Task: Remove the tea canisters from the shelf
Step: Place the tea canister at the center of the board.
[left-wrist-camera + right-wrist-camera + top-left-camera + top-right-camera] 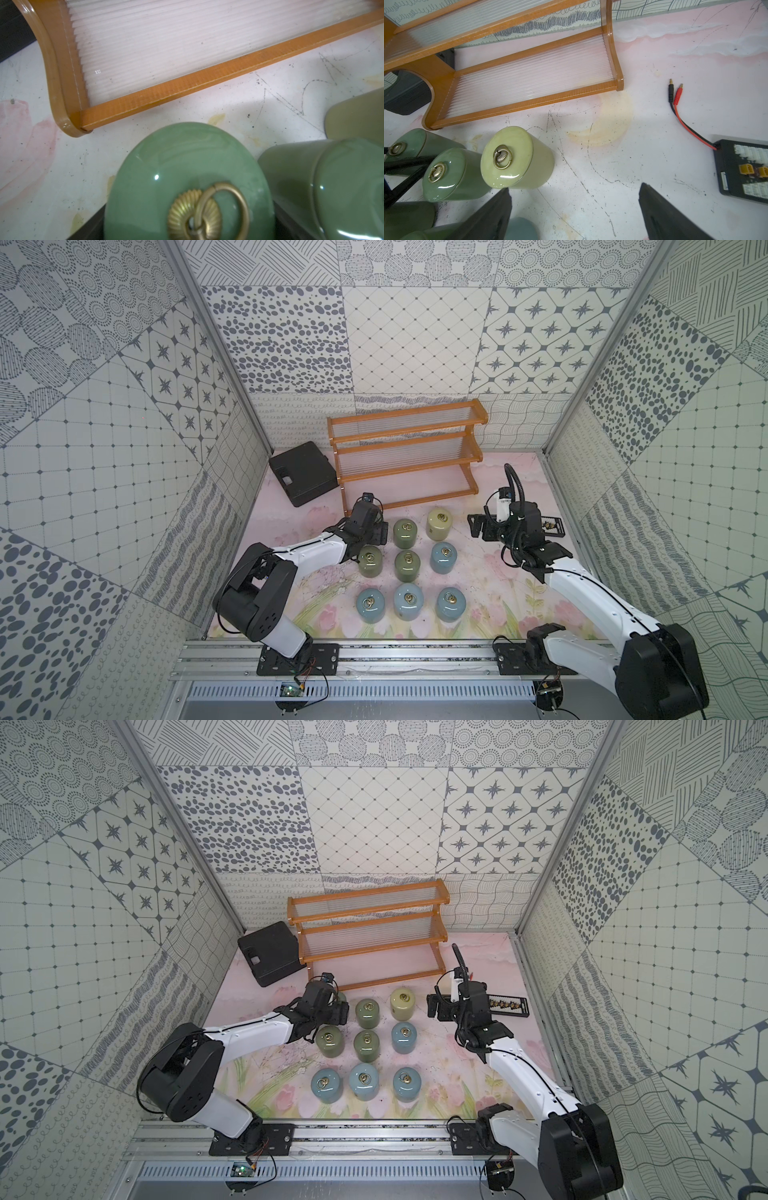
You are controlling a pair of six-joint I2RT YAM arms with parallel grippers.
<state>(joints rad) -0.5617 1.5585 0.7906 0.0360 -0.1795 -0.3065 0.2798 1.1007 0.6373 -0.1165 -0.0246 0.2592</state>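
The orange-brown shelf (407,448) (529,99) stands at the back with all three tiers bare. In both top views, tea canisters stand in rows on the mat in front of it: a pale yellow one (439,524) (517,158), sage green ones (405,533) (370,566) and light blue ones (409,601) (444,558). My left gripper (376,531) (191,228) is shut on a sage green canister (187,166) (411,141) at the far left corner of the rows, just before the shelf's front rail (187,83). My right gripper (476,526) (574,187) hangs open to the right of the yellow canister, holding nothing.
A flat black case (301,479) lies left of the shelf. A black charger board (741,166) (550,526) with red and black leads lies at the right edge of the mat. Patterned walls close in the left, right and back sides.
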